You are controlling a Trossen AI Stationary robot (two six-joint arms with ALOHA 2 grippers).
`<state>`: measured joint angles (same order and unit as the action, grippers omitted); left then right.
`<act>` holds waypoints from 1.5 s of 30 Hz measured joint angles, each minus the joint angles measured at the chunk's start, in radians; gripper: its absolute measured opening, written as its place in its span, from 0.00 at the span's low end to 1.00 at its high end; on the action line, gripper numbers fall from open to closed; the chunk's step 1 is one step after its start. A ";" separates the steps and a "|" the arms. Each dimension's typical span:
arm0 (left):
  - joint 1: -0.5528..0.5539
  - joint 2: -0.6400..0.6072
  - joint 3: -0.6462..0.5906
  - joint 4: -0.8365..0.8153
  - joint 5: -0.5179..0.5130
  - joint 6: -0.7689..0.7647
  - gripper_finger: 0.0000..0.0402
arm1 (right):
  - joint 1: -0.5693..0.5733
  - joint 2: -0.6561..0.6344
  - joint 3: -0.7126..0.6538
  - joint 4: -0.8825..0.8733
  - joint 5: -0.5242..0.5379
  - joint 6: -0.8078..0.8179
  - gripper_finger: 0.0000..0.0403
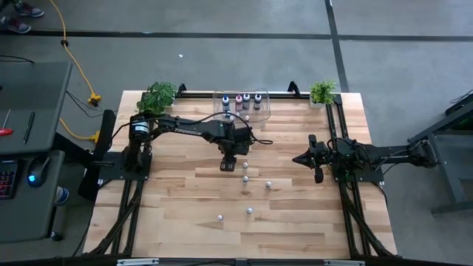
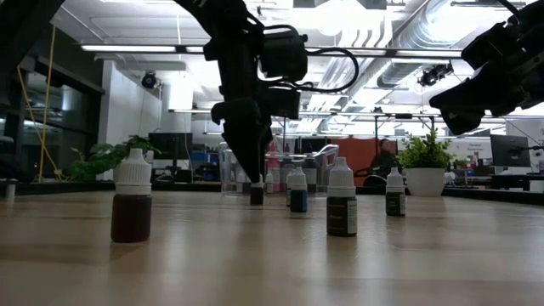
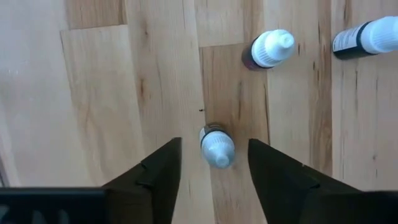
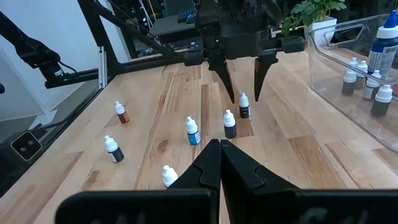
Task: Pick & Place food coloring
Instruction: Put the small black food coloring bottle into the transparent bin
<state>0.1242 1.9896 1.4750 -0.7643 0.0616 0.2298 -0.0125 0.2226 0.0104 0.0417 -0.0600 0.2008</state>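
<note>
My left gripper is open and points down over the table's middle. Its two fingers stand on either side of a small white-capped food coloring bottle, which stands upright on the table with a gap on each side. The right wrist view shows the same bottle between the fingers. Several more small bottles stand around it. The larger blue, pink and dark bottles stand in the clear bin. My right gripper is shut and empty, held above the table's right side.
The clear bin stands at the far edge and also holds several small bottles. Two potted plants stand at the far corners. Two bottles stand close by my left gripper.
</note>
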 joint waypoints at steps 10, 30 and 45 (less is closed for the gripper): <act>0.000 0.009 0.000 0.013 0.011 -0.023 0.35 | 0.000 0.000 0.000 0.000 0.000 0.000 0.00; 0.000 0.009 0.016 -0.014 -0.023 -0.169 0.07 | 0.000 0.000 0.000 0.000 0.000 0.000 0.00; 0.050 0.010 0.212 -0.236 -0.076 -0.718 0.07 | 0.000 0.000 0.000 0.000 0.000 0.000 0.00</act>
<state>0.1743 1.9995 1.6870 -1.0000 -0.0142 -0.4881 -0.0128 0.2222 0.0105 0.0414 -0.0601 0.2008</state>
